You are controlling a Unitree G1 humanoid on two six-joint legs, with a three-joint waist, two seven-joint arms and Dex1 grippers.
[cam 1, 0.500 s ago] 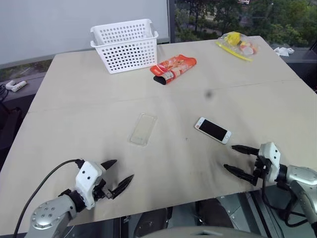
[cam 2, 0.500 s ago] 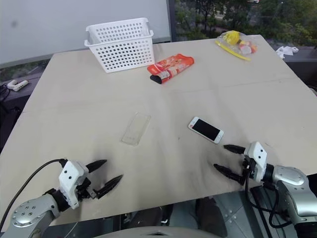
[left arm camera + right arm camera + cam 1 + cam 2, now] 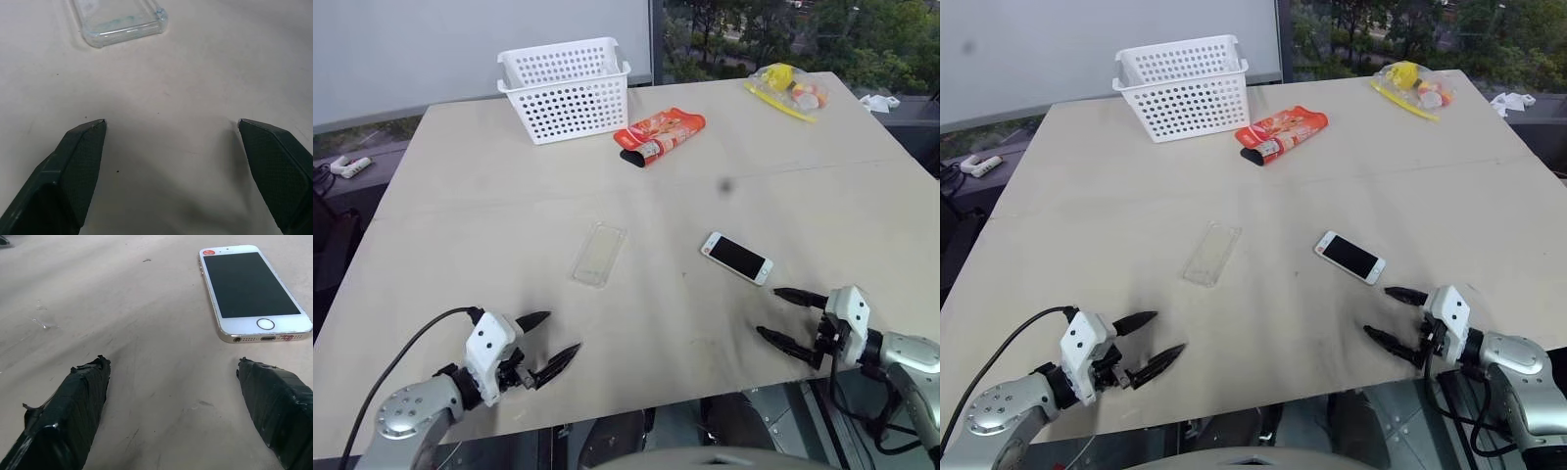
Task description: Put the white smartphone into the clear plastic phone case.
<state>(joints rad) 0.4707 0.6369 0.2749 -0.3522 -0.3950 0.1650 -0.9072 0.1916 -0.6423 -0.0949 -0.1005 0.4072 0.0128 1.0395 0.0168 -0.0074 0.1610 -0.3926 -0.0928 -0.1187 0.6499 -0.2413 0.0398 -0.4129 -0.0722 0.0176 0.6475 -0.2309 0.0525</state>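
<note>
We work at a pale wooden table set before a window with trees behind it; a white perforated basket, a red snack packet and a bag of yellow items sit along its far side, well apart from the work area. The white smartphone lies flat, screen up, on the right half of the table, untouched; the clear plastic phone case lies flat to its left near the table's middle, empty, with bare table between the 2.

Against the frames from half a second earlier, the whole picture has shifted slightly, which we read as camera motion; phone and case hold the same places relative to each other, and both arms hold much the same poses, so nothing of the task has changed.

The left gripper hovers near the table's front edge, fingers spread wide and holding nothing, the case ahead of it in the left wrist view; the right gripper hovers just short of the phone, fingers likewise spread and empty.

Our judgement: the task is at its very start; the right gripper seems placed to take the phone first; a thin phone flat on the table may be awkward to grip.
</note>
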